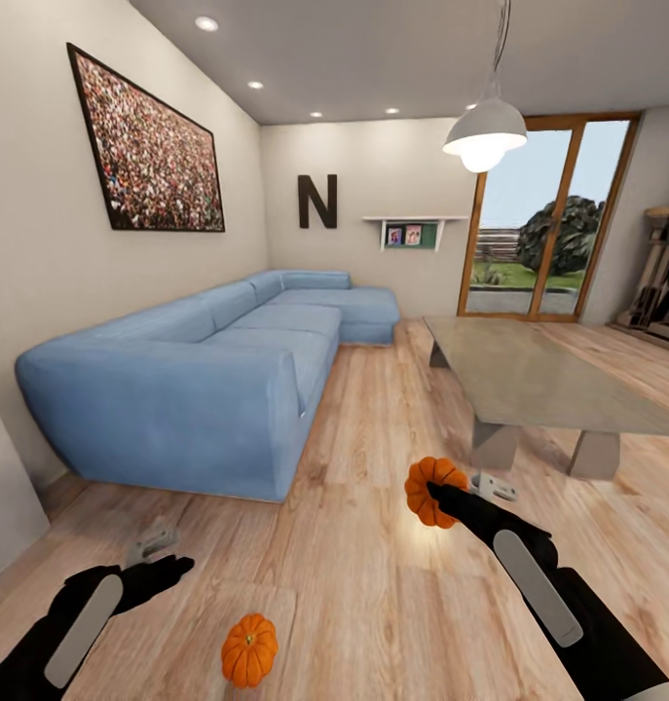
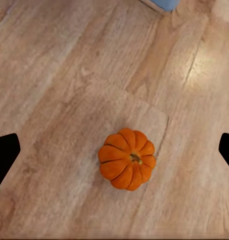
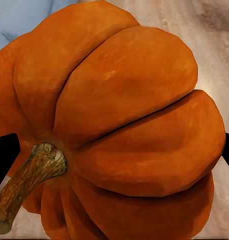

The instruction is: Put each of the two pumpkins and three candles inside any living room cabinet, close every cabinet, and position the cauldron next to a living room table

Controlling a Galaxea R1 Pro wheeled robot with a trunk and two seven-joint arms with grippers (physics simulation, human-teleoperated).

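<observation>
My right gripper (image 1: 439, 493) is shut on an orange ribbed pumpkin (image 1: 431, 490) and holds it above the wood floor, in front of the grey table (image 1: 558, 389). In the right wrist view this pumpkin (image 3: 124, 125) sits between the black fingertips (image 3: 4, 155), its brown stem pointing toward the camera. A second pumpkin (image 1: 249, 649) rests on the floor close in front of me. My left gripper (image 1: 161, 555) hangs open up and to the left of it. In the left wrist view that pumpkin (image 2: 127, 159) lies below the spread fingertips (image 2: 4, 155). The candles, cabinet and cauldron are out of view.
A long blue corner sofa (image 1: 207, 380) runs along the left wall. The low grey table stands at the right on slab legs. Glass patio doors (image 1: 548, 224) close the far end, and a pendant lamp (image 1: 485, 131) hangs above the table. Open wood floor lies between sofa and table.
</observation>
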